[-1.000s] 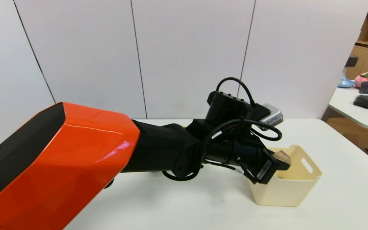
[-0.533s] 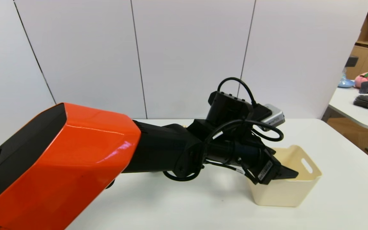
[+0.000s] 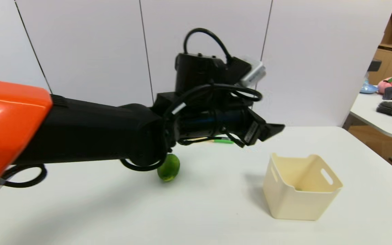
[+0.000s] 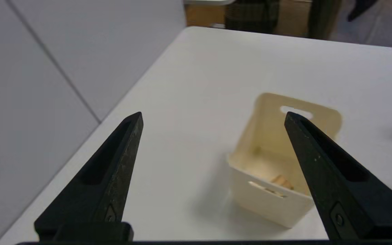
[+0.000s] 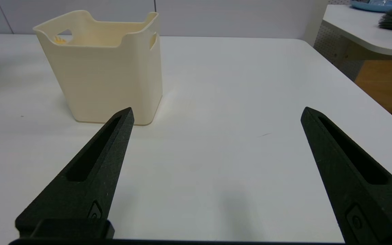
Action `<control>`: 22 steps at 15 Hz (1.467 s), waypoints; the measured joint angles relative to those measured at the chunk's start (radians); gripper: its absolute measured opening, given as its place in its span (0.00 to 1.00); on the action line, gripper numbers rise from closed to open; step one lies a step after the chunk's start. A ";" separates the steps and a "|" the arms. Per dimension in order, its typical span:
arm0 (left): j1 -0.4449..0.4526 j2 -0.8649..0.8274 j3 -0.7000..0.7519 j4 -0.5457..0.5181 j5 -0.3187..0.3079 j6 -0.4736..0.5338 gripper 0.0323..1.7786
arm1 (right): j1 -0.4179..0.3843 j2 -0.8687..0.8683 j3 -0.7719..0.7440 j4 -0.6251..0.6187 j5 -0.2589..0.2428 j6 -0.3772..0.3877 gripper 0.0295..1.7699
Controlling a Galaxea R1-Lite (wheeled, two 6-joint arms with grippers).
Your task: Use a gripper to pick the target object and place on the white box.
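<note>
The cream white box (image 3: 301, 200) stands on the table at the right. In the left wrist view the small tan wooden block (image 4: 282, 181) lies on the floor of the white box (image 4: 271, 200), near one handle wall. My left gripper (image 3: 276, 129) hangs in the air above and to the left of the box. It is open (image 4: 213, 117), with nothing between its black fingers (image 4: 114, 170). My right gripper (image 5: 218, 110) is open and empty, low over the table beside the box (image 5: 107, 78); the head view does not show it.
A green fruit (image 3: 168, 168) lies on the table under the left forearm. A thin green item (image 3: 223, 141) lies behind the arm. A second table (image 3: 376, 119) with a brush stands at the right, past the table edge. Wall panels close the back.
The left gripper opened over the box and let go of the wooden block. It then rose and drew back to the left. The green fruit has come into sight.
</note>
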 joint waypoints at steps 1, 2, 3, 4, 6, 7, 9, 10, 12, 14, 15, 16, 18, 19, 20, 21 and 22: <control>0.033 -0.043 0.081 -0.069 0.041 -0.009 0.87 | 0.000 0.000 0.000 0.000 0.000 0.000 0.96; 0.067 -0.090 0.179 -0.151 0.081 -0.023 0.88 | 0.000 0.000 0.000 0.000 0.000 0.001 0.96; 0.104 -0.140 0.285 -0.238 0.117 -0.038 0.89 | 0.000 0.000 0.000 0.000 0.000 0.001 0.96; 0.141 -0.191 0.387 -0.323 0.151 -0.050 0.89 | 0.000 0.000 0.000 0.000 0.000 0.000 0.96; 0.220 -0.303 0.590 -0.480 0.222 -0.065 0.91 | 0.000 0.000 0.000 0.000 0.000 0.001 0.96; 0.265 -0.363 0.686 -0.544 0.252 -0.069 0.91 | 0.000 0.000 0.000 0.000 0.000 0.001 0.96; 0.366 -0.490 0.866 -0.651 0.289 -0.077 0.92 | 0.000 0.000 0.000 0.000 0.000 0.000 0.96; 0.410 -0.549 0.939 -0.687 0.298 -0.079 0.93 | 0.000 0.000 0.000 0.000 0.000 0.000 0.96; 0.478 -0.670 1.065 -0.713 0.306 -0.080 0.94 | 0.000 0.000 0.000 0.000 0.000 0.000 0.96; 0.518 -0.788 1.159 -0.684 0.322 -0.080 0.94 | 0.000 0.000 0.000 0.000 0.000 0.001 0.96; 0.531 -0.854 1.201 -0.657 0.336 -0.080 0.94 | 0.000 0.000 0.000 0.000 0.000 0.001 0.96; 0.539 -0.917 1.237 -0.628 0.350 -0.080 0.94 | 0.000 0.000 0.000 0.000 0.000 0.001 0.96; 0.558 -1.039 1.301 -0.572 0.379 -0.080 0.94 | 0.000 0.000 0.000 0.000 0.000 0.000 0.96; 0.573 -1.100 1.332 -0.548 0.387 -0.080 0.94 | 0.000 0.000 0.000 0.000 0.000 0.000 0.96; 0.591 -1.155 1.359 -0.522 0.389 -0.080 0.95 | 0.000 0.000 0.000 0.000 0.000 0.000 0.96; 0.613 -1.208 1.386 -0.499 0.390 -0.080 0.95 | 0.000 0.000 0.000 0.000 0.000 0.000 0.96; 0.635 -1.266 1.414 -0.473 0.389 -0.080 0.95 | 0.000 0.000 0.000 0.000 0.000 0.000 0.96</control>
